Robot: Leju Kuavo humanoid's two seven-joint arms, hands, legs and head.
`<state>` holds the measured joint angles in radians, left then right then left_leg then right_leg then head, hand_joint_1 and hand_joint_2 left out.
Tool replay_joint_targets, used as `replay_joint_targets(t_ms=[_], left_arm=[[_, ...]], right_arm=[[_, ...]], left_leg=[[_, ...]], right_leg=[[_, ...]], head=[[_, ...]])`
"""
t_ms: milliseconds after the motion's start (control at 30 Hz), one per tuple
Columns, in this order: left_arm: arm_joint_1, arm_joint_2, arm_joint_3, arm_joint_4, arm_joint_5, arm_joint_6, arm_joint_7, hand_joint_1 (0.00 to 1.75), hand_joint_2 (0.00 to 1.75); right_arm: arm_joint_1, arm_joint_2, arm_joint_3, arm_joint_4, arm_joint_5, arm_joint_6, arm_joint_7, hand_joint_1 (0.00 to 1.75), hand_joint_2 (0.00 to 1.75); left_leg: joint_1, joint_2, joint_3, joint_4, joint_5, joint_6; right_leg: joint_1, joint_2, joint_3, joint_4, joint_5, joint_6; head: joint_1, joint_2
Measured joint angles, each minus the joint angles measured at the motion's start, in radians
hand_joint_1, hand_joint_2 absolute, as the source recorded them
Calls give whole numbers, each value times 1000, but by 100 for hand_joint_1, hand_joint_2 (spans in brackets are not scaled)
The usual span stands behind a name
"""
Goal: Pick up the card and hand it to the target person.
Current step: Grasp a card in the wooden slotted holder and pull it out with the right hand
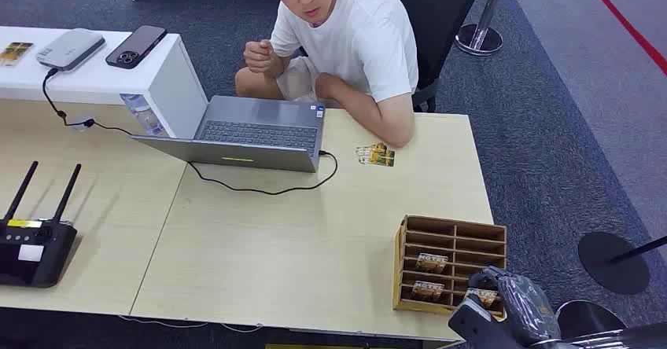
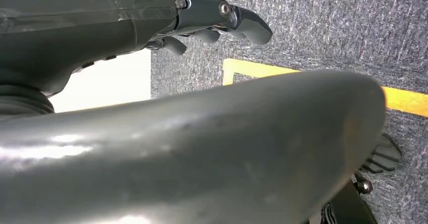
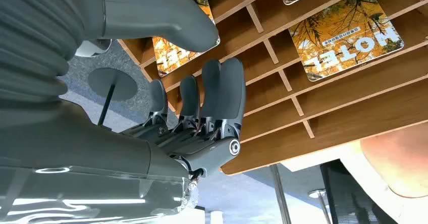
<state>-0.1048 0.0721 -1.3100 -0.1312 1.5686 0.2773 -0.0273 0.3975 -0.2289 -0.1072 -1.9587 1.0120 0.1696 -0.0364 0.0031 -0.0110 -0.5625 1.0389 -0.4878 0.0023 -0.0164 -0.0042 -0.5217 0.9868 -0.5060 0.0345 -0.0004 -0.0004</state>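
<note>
A wooden card holder (image 1: 450, 243) stands at the table's near right corner, with hotel cards (image 1: 431, 262) in some slots. My right hand (image 1: 503, 306) is at its near right end. In the right wrist view the thumb (image 3: 166, 17) lies over one orange card (image 3: 171, 57) that sits in its slot, and the fingers (image 3: 212, 98) reach up against the holder (image 3: 323, 118) just beside it. Another card (image 3: 353, 35) fills a neighbouring slot. The person (image 1: 346, 27) sits across the table in a white shirt. My left hand (image 2: 222, 19) hangs over the carpet, holding nothing.
A laptop (image 1: 252, 133) and its cable (image 1: 267, 188) lie in front of the person, and loose cards (image 1: 375, 155) rest by their elbow. A black router (image 1: 31, 243) sits at the left. A stanchion base (image 1: 613, 262) stands on the floor to the right.
</note>
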Motion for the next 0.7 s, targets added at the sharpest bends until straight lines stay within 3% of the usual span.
replay_joint_targets(t_ms=[700], left_arm=[[-1,0,-1,0,0,-2,0,0,0]], right_arm=[[-4,19,-17,22,5,11,-1,105,175]], left_leg=[[0,0,0,0,0,0]], right_leg=[[0,0,0,0,0,0]], head=[[0,0]])
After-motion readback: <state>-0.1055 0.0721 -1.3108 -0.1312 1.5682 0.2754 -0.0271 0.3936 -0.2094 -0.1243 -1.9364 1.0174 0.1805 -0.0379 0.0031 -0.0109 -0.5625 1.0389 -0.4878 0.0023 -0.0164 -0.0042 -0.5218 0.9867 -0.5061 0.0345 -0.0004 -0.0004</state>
